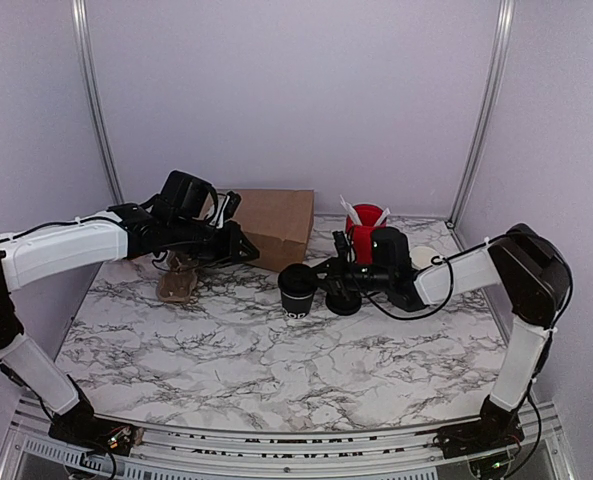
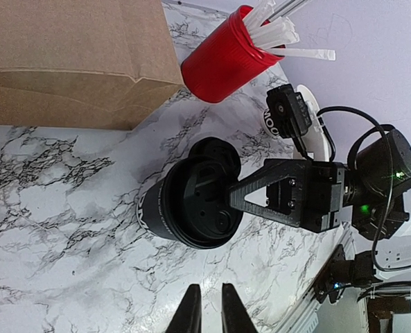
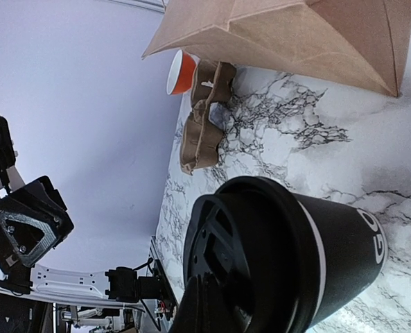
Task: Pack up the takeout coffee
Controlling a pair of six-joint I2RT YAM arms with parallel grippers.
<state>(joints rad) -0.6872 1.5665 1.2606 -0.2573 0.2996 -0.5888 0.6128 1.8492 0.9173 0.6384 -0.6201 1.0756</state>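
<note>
The takeout coffee (image 1: 298,292) is a small black paper cup with white lettering, standing upright mid-table with a black lid (image 2: 202,201) on top. It also shows in the left wrist view (image 2: 160,208) and the right wrist view (image 3: 344,236). My right gripper (image 1: 322,275) is shut, its fingertips resting on the lid's top from the right; it shows in the left wrist view (image 2: 236,198) and its own view (image 3: 206,295). My left gripper (image 1: 242,246) is slightly open and empty, hovering by the brown paper bag (image 1: 276,222), back left of the cup; its fingers (image 2: 190,312) show above bare marble.
The bag lies on its side at the back (image 2: 66,62). A cardboard cup carrier (image 1: 179,280) lies left of the cup. A red cup with white sticks (image 1: 364,222) stands behind the right gripper. A black round thing (image 1: 344,300) sits just right of the cup. A cup with a white lid stands further right.
</note>
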